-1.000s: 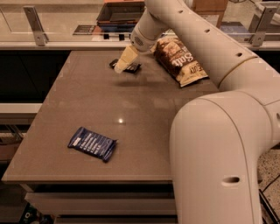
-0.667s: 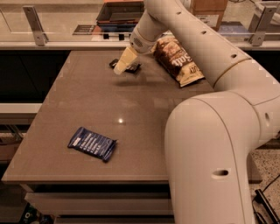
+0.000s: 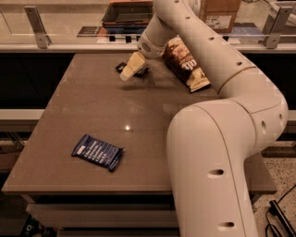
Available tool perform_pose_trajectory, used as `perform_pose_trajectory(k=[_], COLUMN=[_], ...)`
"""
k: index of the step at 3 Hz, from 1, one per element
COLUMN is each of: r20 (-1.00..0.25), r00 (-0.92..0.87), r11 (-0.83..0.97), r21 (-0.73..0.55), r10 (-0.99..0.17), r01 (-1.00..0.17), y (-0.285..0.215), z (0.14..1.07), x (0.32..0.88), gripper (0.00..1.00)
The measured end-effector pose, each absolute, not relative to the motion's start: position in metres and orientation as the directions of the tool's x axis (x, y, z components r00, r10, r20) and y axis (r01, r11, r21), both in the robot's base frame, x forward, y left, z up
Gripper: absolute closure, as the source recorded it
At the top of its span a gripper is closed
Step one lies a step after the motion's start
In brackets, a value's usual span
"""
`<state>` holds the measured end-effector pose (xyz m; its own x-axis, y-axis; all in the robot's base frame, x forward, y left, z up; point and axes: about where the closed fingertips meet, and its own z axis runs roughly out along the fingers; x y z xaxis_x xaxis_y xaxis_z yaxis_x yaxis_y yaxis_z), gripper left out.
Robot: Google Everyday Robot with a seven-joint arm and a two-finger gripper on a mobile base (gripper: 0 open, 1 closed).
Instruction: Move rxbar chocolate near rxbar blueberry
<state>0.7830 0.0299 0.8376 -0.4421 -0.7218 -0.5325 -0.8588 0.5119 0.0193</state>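
The rxbar chocolate [image 3: 121, 67], a small black wrapper, lies at the far side of the table and is mostly hidden under my gripper [image 3: 129, 70]. The gripper hangs right over it, at or just above the table top. The rxbar blueberry [image 3: 97, 152], a dark blue wrapper with white lettering and a pale patch at its left end, lies flat near the front left of the table, far from the black bar.
A brown chip bag [image 3: 186, 65] lies at the far right of the table [image 3: 83, 115], just right of the gripper. My arm [image 3: 217, 139] covers the table's right side. A rail and a dark tray [image 3: 127, 14] stand behind the table.
The gripper has shifted slightly down and left over the black bar. The black bar, the blue bar and the chip bag have not moved.
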Motion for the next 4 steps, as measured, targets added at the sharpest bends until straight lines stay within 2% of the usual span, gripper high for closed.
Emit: perform_pose_trajectory(k=[3,4], r20=[-0.507,-0.505], r00=[-0.471,-0.471], r11=[0.523,0.520], r21=[0.046,0.050], r10=[-0.722,-0.723], r01=[-0.851,-0.852], y=[0.029,0.032], z=[0.820,0.816], x=[0.788,0.788], gripper=[0.00,0.18])
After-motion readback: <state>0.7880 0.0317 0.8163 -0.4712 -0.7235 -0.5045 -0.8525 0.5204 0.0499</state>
